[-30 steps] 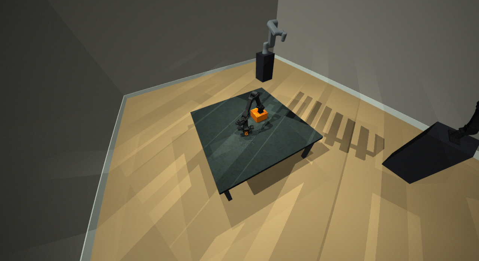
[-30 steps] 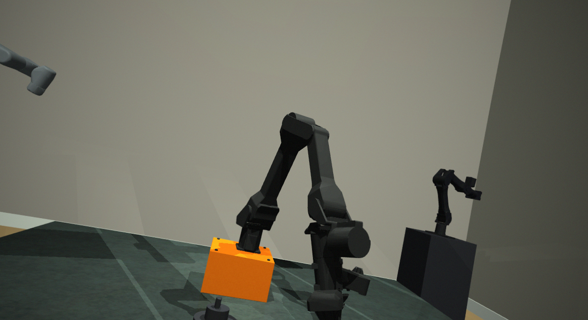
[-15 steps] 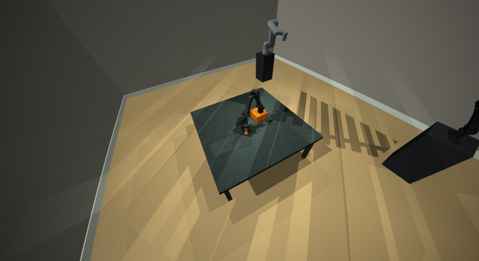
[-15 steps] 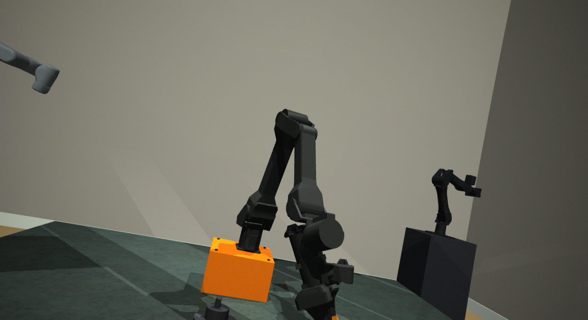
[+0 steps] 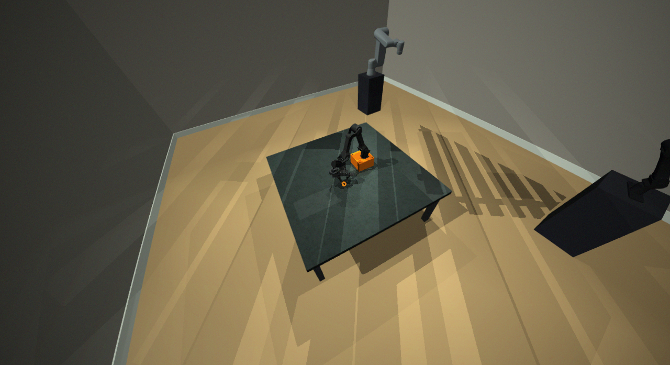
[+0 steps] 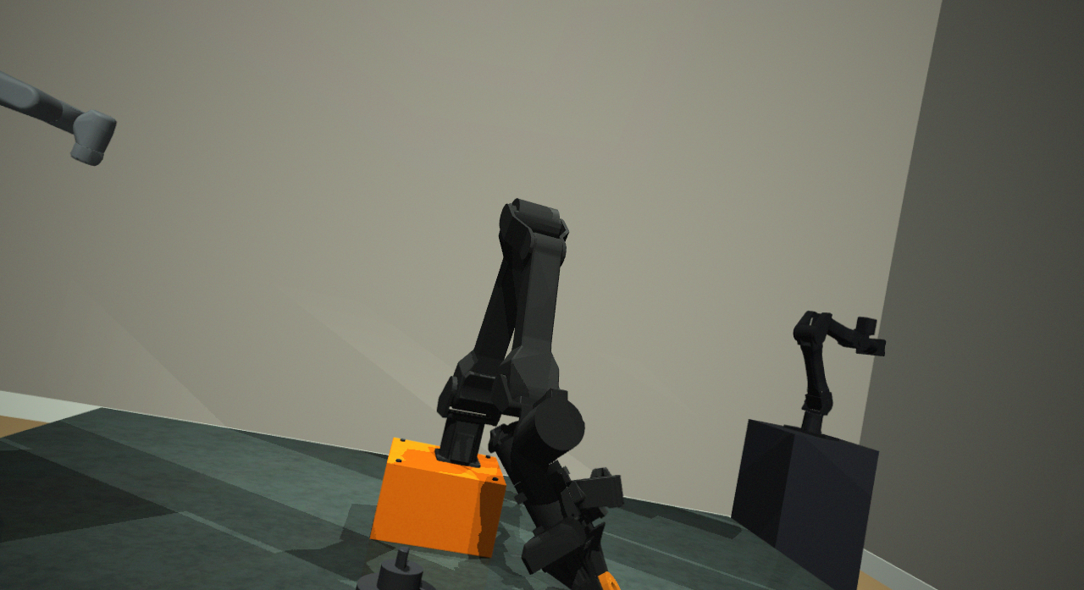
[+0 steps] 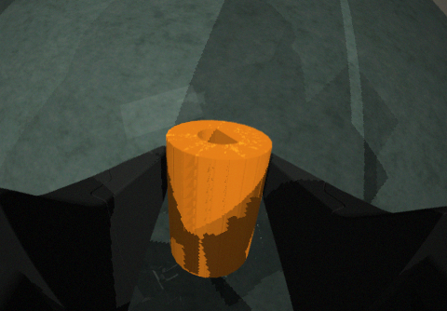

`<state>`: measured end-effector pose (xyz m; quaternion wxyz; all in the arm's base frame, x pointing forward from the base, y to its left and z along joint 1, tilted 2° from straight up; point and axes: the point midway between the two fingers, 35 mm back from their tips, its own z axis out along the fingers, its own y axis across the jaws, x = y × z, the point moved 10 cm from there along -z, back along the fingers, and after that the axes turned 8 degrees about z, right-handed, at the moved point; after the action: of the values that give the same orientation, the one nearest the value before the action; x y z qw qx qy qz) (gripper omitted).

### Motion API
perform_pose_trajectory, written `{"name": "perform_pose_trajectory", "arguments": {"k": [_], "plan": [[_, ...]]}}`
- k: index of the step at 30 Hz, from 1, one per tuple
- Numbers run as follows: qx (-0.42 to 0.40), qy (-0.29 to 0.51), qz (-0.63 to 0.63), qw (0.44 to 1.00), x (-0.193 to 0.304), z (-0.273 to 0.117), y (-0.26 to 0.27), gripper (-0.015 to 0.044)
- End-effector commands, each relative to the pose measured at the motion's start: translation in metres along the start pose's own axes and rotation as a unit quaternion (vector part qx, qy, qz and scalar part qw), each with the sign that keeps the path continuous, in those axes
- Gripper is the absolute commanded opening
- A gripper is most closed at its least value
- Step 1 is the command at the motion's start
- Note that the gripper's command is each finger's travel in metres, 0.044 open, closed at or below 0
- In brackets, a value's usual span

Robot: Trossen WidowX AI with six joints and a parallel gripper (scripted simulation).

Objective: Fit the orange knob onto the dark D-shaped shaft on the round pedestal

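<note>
My gripper [image 5: 343, 180] [image 7: 216, 158] is shut on the orange knob [image 5: 342, 184] [image 6: 608, 581] [image 7: 214, 185], with one dark finger on each side of it. The knob is held off the pedestal and is tilted. Its round end face with the hole shows in the wrist view; the exact shape of the hole's flat side is hard to tell under the shadows. The dark round pedestal [image 6: 399, 575] with its thin upright shaft [image 6: 402, 558] stands at the bottom of the exterior view, left of the gripper. In the top view the pedestal is hard to tell from the dark arm.
The arm's orange base block [image 5: 361, 162] [image 6: 432, 507] stands on the dark green table [image 5: 375, 212] [image 6: 189, 510], behind the pedestal in the exterior view. A grey arm [image 5: 381, 41] [image 6: 93, 135] and another dark arm [image 5: 658, 173] [image 6: 815, 366] stand away from the table.
</note>
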<state>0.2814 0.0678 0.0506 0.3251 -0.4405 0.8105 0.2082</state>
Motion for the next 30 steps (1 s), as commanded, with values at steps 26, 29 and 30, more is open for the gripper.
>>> {"name": "perform_pose_trajectory", "arguments": {"k": [26,29,30], "plan": [[-0.034,-0.227,0.000,0.973,0.073,-0.005,-0.007,0.0179],[-0.037,-0.247,0.001,0.968,0.080,-0.004,-0.008,0.0179],[-0.038,-0.254,0.001,0.967,0.082,-0.004,-0.008,0.0179]]}}
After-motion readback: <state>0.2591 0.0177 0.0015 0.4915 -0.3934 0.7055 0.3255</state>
